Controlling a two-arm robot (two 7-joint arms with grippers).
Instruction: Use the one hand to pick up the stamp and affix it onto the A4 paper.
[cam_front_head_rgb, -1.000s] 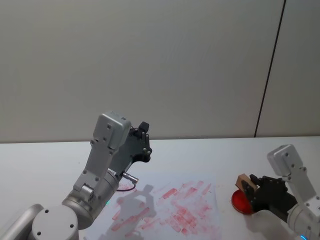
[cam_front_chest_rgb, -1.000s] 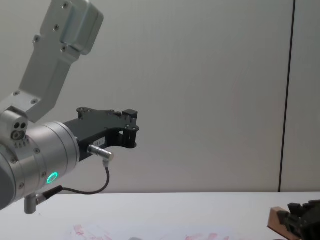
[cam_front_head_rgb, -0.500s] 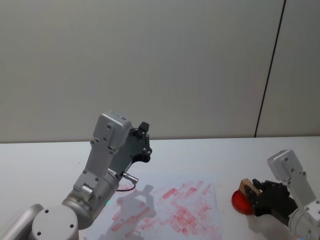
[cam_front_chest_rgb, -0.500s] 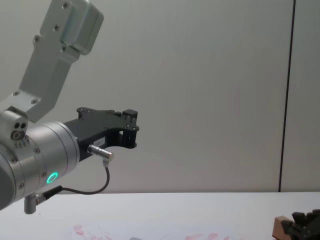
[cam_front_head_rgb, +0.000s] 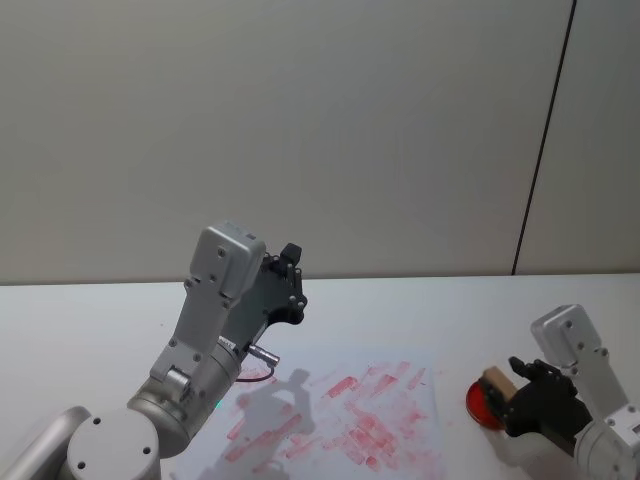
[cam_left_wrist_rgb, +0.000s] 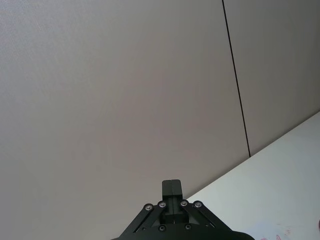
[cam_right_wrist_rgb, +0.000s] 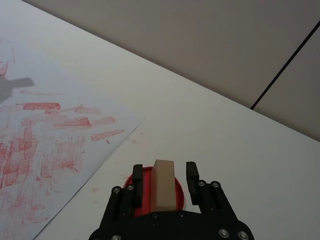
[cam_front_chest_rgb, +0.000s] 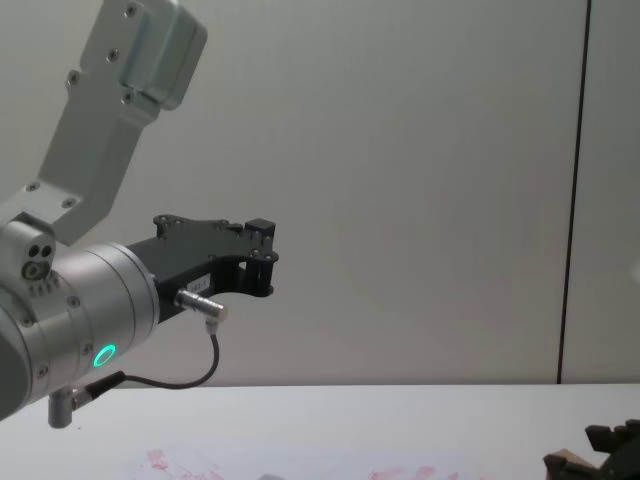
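right gripper (cam_right_wrist_rgb: 163, 176) low at the desk's (cam_front_head_rgb: 100, 310) right side, fingers (cam_right_wrist_rgb: 136, 176) opening around the stamp (cam_right_wrist_rgb: 163, 184) | stamp stood upright on the red ink pad (cam_front_head_rgb: 480, 402), just right of the A4 paper (cam_front_head_rgb: 340, 415) | left gripper (cam_front_head_rgb: 291, 282) raised above the paper's left part, fingers together, holding nothing

Even, soft indoor light; faint shadow on the A4 paper (cam_front_head_rgb: 340, 420).
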